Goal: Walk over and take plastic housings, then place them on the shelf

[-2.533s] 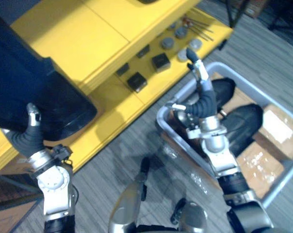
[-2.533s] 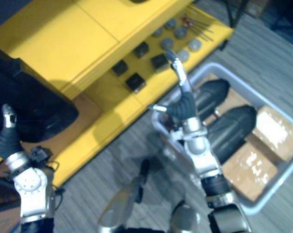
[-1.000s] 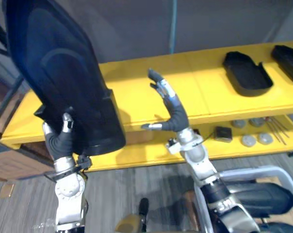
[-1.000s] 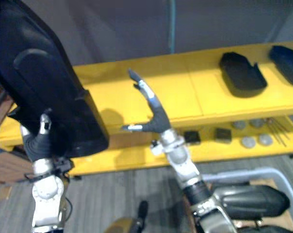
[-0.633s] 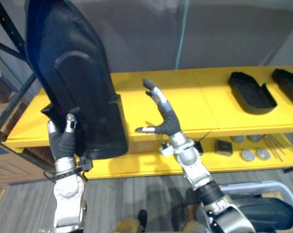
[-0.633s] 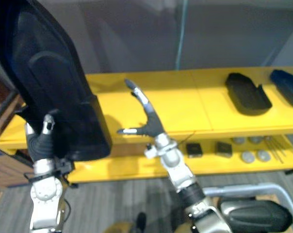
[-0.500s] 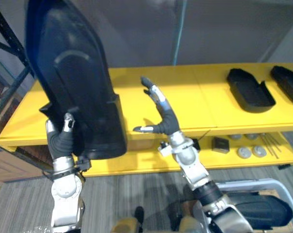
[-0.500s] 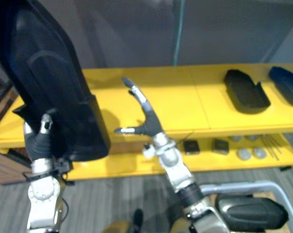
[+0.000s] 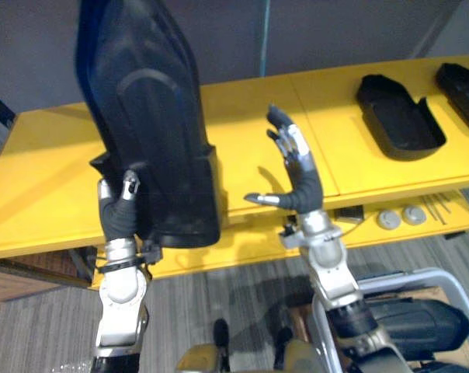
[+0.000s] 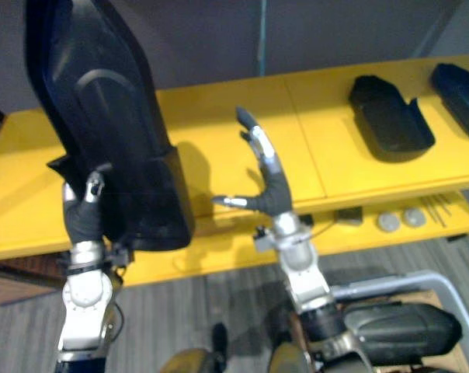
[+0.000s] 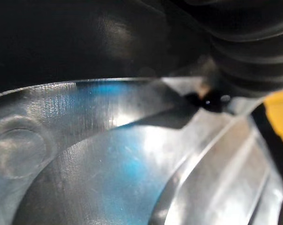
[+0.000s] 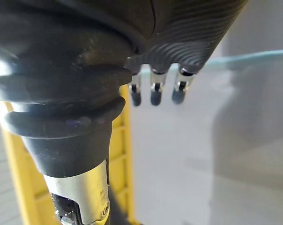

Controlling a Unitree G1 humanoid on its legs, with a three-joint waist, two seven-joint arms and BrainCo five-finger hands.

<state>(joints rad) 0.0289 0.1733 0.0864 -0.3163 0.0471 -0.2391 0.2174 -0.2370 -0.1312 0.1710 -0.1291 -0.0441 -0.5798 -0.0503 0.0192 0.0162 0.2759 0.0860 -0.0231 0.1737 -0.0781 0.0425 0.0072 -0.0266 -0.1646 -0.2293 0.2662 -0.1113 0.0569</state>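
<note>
Large black moulded plastic housing [image 9: 145, 116] — upright before the yellow shelf [image 9: 242, 116]; left hand [image 9: 116, 217] thumb clamped on its lower edge, fingers apparently behind. Right hand [image 9: 303, 189] — raised, fingers spread, empty.

A yellow shelf [image 9: 242, 109] runs across the scene from left to right, with a broad upper board [image 9: 33, 179] and a lower board [image 9: 242, 242] set below and nearer. Behind it stands a plain grey wall [image 9: 343, 31] crossed by a thin upright teal strip [image 9: 263, 39]. The near floor [image 9: 219, 299] is grey striped carpet.
</note>
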